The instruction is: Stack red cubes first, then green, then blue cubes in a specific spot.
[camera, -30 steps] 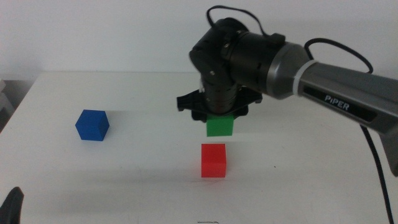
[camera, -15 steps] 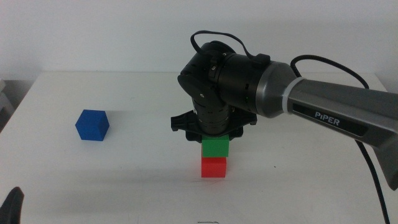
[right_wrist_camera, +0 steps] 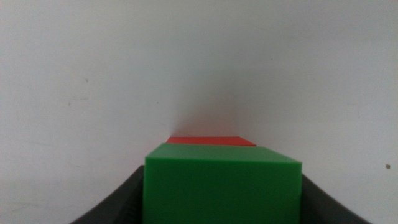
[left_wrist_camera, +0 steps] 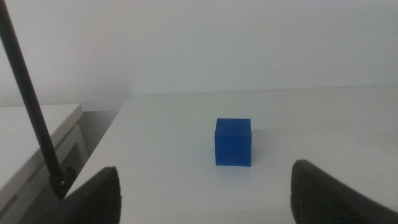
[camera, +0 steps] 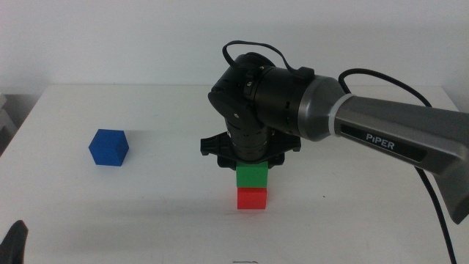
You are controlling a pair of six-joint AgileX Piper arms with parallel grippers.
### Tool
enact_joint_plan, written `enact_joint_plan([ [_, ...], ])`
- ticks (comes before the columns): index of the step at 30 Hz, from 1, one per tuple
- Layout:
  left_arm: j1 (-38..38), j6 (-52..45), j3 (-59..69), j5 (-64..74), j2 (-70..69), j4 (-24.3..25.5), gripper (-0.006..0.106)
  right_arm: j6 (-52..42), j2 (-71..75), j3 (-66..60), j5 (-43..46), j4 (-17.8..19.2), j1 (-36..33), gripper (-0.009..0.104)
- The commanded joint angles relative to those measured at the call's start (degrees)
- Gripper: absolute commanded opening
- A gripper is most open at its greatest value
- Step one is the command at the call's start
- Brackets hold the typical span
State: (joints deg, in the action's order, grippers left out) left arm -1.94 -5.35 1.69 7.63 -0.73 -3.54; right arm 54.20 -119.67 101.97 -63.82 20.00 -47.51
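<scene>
The red cube (camera: pixel 251 199) sits on the white table at centre front. The green cube (camera: pixel 253 174) is right on top of it, and the two appear to touch. My right gripper (camera: pixel 253 165) points straight down and is shut on the green cube. In the right wrist view, the green cube (right_wrist_camera: pixel 222 183) fills the space between the jaws, with a strip of the red cube (right_wrist_camera: pixel 211 140) showing past it. The blue cube (camera: pixel 109 147) stands alone at the left and also shows in the left wrist view (left_wrist_camera: pixel 234 142). My left gripper (left_wrist_camera: pixel 205 193) is open, empty and short of the blue cube.
The left gripper's tip (camera: pixel 16 246) shows at the bottom left corner of the middle view. A thin dark rod (left_wrist_camera: pixel 31 99) crosses the left wrist view beside the table's left edge (left_wrist_camera: pixel 118 118). The right arm (camera: pixel 396 139) spans the table's right half.
My right gripper carried the green cube toward the front and down until it met the top of the red cube. The blue cube and the left arm have not moved.
</scene>
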Motion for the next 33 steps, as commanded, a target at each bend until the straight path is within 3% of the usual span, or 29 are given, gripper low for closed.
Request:
enact_joint_plan([
  [1,0.07,0.35,-0.17,-4.86,-1.17,-0.19,0.094,0.04,3.31,1.29,0.47,2.03,-0.14,-0.001],
  [15,0.07,0.35,-0.17,-4.86,-1.17,-0.19,0.094,0.04,0.95,1.29,0.01,0.49,-0.14,0.002],
  [16,0.07,0.35,-0.17,-4.86,-1.17,-0.19,0.094,-0.10,0.95,1.29,0.01,-0.14,-0.14,0.018],
  [17,0.07,0.35,-0.17,-4.86,-1.17,-0.19,0.094,-0.10,0.95,1.29,0.07,-0.14,-0.14,0.023],
  [18,0.07,0.35,-0.17,-4.86,-1.17,-0.19,0.094,-0.04,0.95,1.29,0.12,0.07,-0.14,0.055],
  [22,0.07,0.35,-0.17,-4.86,-1.17,-0.19,0.094,0.01,0.95,1.29,0.36,0.30,-0.14,0.080],
  [26,0.07,0.35,-0.17,-4.86,-1.17,-0.19,0.094,-0.13,2.45,1.48,0.25,0.42,-0.14,0.094],
  [33,0.07,0.35,-0.17,-4.86,-1.17,-0.19,0.094,-1.69,15.95,1.48,-4.59,2.85,-1.95,0.094],
])
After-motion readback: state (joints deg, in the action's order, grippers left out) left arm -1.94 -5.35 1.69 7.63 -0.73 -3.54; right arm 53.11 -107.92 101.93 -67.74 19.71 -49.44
